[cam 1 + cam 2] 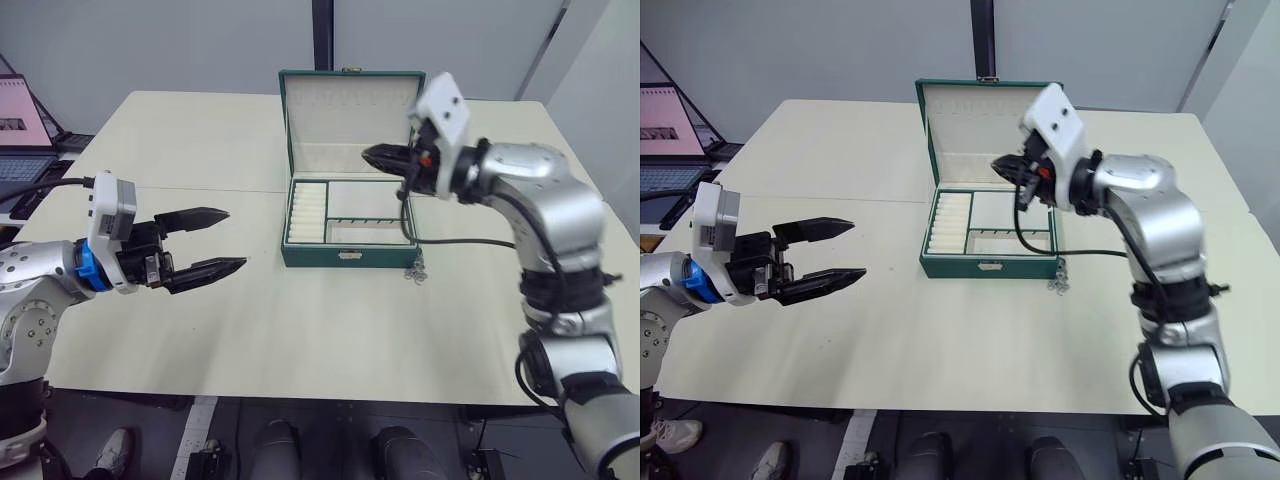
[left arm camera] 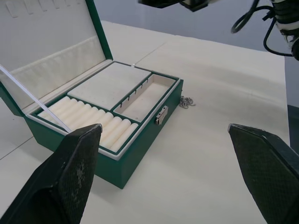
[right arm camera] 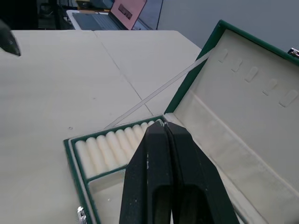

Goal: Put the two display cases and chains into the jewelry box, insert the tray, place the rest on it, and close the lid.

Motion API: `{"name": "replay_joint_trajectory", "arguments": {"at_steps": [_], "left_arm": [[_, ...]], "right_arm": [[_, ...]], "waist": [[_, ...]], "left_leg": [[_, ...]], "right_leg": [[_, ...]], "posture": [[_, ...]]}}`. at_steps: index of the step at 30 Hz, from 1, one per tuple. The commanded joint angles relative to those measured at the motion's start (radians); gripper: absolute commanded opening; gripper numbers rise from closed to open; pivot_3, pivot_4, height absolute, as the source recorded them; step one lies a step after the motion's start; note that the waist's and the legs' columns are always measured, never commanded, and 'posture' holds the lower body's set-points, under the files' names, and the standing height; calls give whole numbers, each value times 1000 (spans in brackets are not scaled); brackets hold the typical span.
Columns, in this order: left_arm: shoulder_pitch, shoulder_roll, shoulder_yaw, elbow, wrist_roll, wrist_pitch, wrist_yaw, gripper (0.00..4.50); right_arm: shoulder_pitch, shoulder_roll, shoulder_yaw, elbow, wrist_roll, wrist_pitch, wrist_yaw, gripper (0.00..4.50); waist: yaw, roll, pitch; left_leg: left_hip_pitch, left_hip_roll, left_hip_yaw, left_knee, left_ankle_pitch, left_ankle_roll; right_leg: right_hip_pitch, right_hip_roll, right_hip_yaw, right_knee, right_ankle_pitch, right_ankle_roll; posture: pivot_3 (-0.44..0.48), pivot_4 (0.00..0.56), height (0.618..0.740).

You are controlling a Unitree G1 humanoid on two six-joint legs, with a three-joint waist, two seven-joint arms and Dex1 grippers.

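The dark green jewelry box (image 1: 320, 256) stands open at the back middle of the table. Its lid (image 1: 350, 110) is upright, cream lining facing me. The tray (image 1: 366, 198) sits inside the box, with ring rolls on its left side and its flat compartments bare. A small silver chain (image 1: 415, 268) lies on the table just off the box's front right corner. My right gripper (image 1: 366, 155) is shut with nothing in it, hovering over the back right of the box, close to the lid. My left gripper (image 1: 236, 238) hangs open above the table, well left of the box. The display cases are out of view.
A pink-screened laptop (image 1: 22, 125) sits off the table's far left corner. A black cable (image 1: 406, 215) droops from my right wrist across the right side of the box. A thin white strap (image 2: 32, 98) ties the lid to the box's left side.
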Motion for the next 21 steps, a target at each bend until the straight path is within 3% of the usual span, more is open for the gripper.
{"name": "replay_joint_trajectory", "arguments": {"at_steps": [1,9,14,21], "left_arm": [[7,15,29,-3,-14,-8,-17,4500],[112,5,41,9,14,-58,-59,4500],[207,-5,72,-4,19,-97,-78,4500],[241,1,85,-17,5,-101,-80,4500]], "right_arm": [[154,-73,-132,-264,168,196,23,23],[656,-97,-296,-586,291,280,-89,23],[942,-92,-372,-684,295,174,-123,23],[1107,-91,-380,-696,314,63,-153,23]], "waist": [[1,0,0],[-3,-1,0],[-2,-2,-1],[-2,-5,-3]], "left_leg": [[0,0,0,0,0,0],[0,-1,0,0,-1,2],[0,-1,-1,0,-1,2],[2,-1,-1,0,-1,2]], "right_leg": [[1,0,0,-1,0,0],[1,0,1,-2,0,0],[2,0,1,-3,0,0],[4,0,1,-3,0,0]], "posture": [[0,150,737],[0,150,737],[0,150,737],[0,150,737]]}}
